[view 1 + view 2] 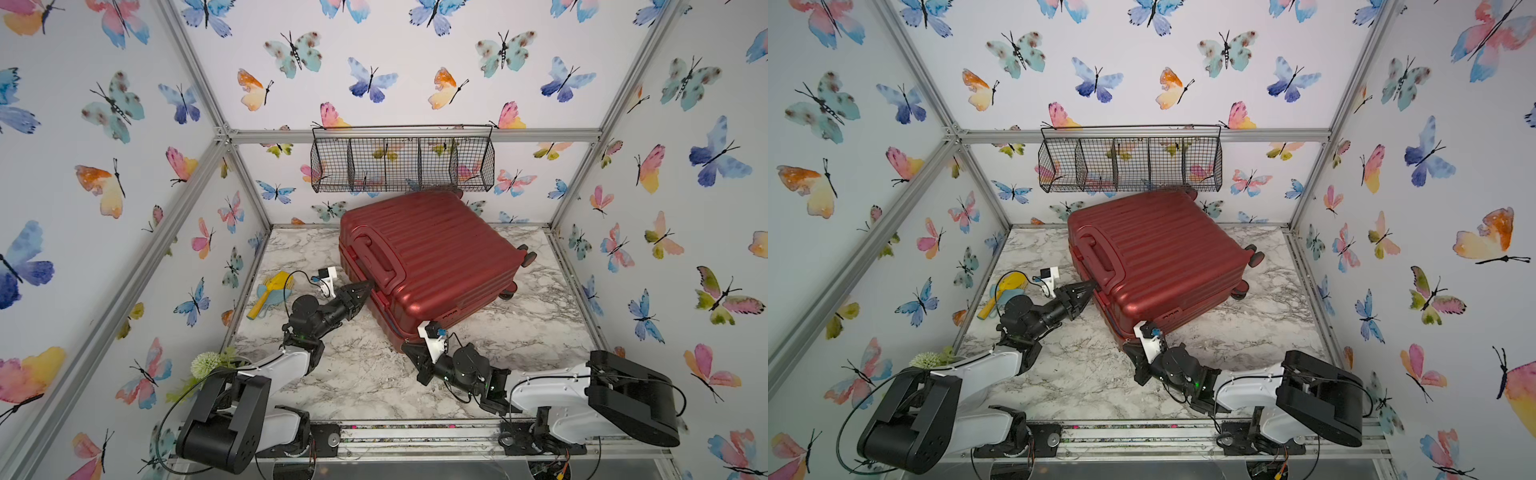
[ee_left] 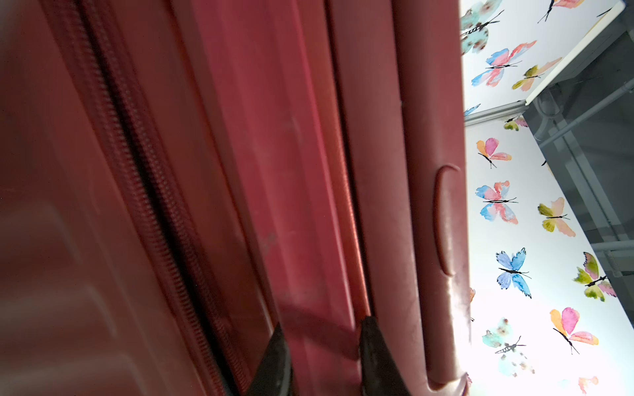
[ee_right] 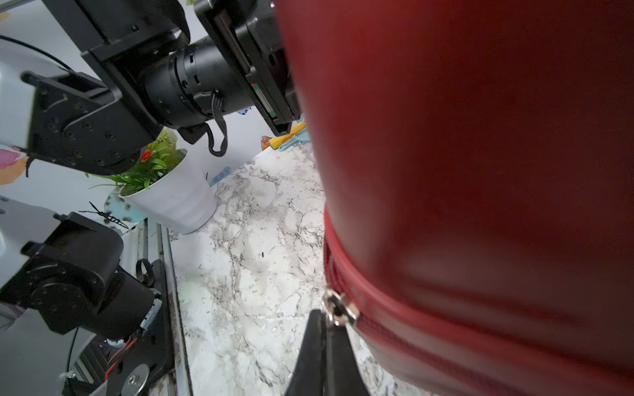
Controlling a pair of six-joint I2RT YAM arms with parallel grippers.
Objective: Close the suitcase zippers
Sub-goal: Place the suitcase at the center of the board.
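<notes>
Toward the back of the marble table (image 1: 365, 374), the suitcase (image 1: 432, 257) lies flat and skewed, its far corner tucked under the wire basket (image 1: 403, 164) and close to the rear wall, its near corner pointing at the front rail. Its wheels (image 1: 530, 255) face the right side, with a broad strip of bare marble between them and the right frame post. More bare marble lies in front, between the two arms. The left gripper (image 1: 370, 286) meets the case's left side just below the moulded handle. In the left wrist view its jaws stand a little apart against the shell, beside the zippers (image 2: 147, 192), whose toothed rows here lie apart. A yellow and blue toy brush (image 1: 270, 293) sits near the table's left edge, just beside that arm's wrist, and a potted plant (image 3: 171, 202) stands at the front left corner. The right gripper (image 3: 324, 322) is at the near corner, low on the seam, its fingers clamped together on the silver zipper pull (image 3: 338, 310).
</notes>
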